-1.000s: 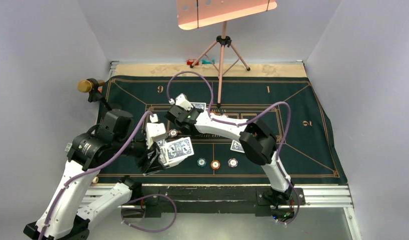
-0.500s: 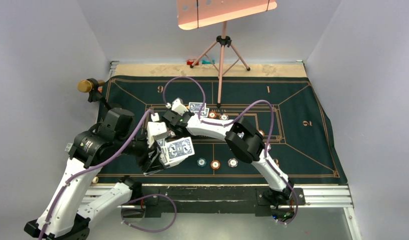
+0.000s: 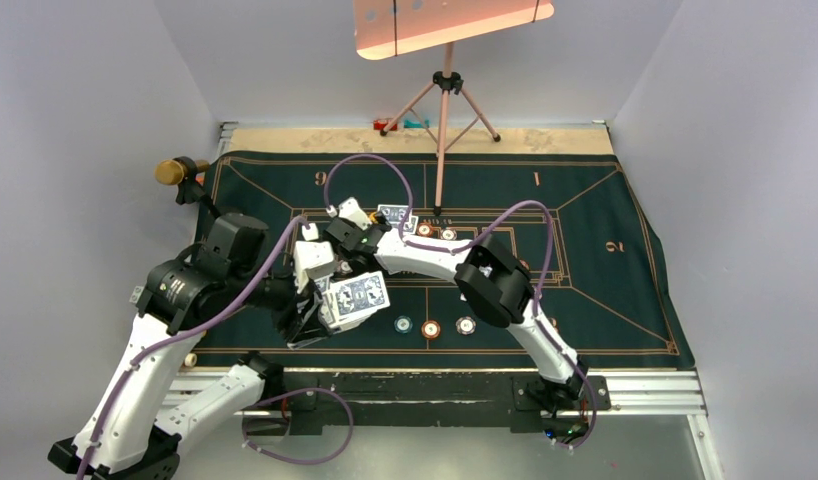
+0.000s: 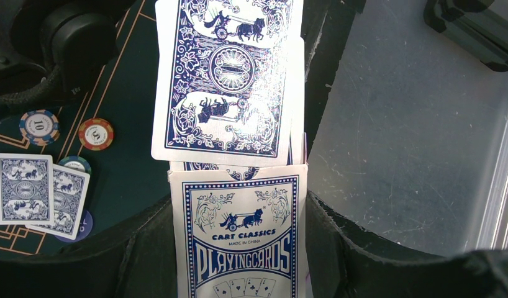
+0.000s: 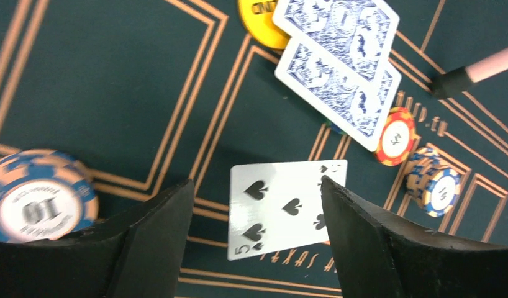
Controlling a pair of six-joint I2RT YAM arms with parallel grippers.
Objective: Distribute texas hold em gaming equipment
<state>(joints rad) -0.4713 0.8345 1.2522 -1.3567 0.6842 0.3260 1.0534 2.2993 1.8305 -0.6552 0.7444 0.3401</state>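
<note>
Left pincer (image 4: 242,264) clamps card box (image 4: 239,233), cards (image 4: 230,81) protruding; right pincer (image 5: 254,186) wide over spade card (image 5: 285,208)

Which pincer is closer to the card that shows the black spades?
Right. The right pincer is open directly over the spade card. The left pincer is farther away, back toward the robot's bases, shut on the card box.

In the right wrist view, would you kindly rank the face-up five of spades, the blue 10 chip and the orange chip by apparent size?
1. five of spades
2. blue 10 chip, enlarged by nearness to the camera
3. orange chip
</note>
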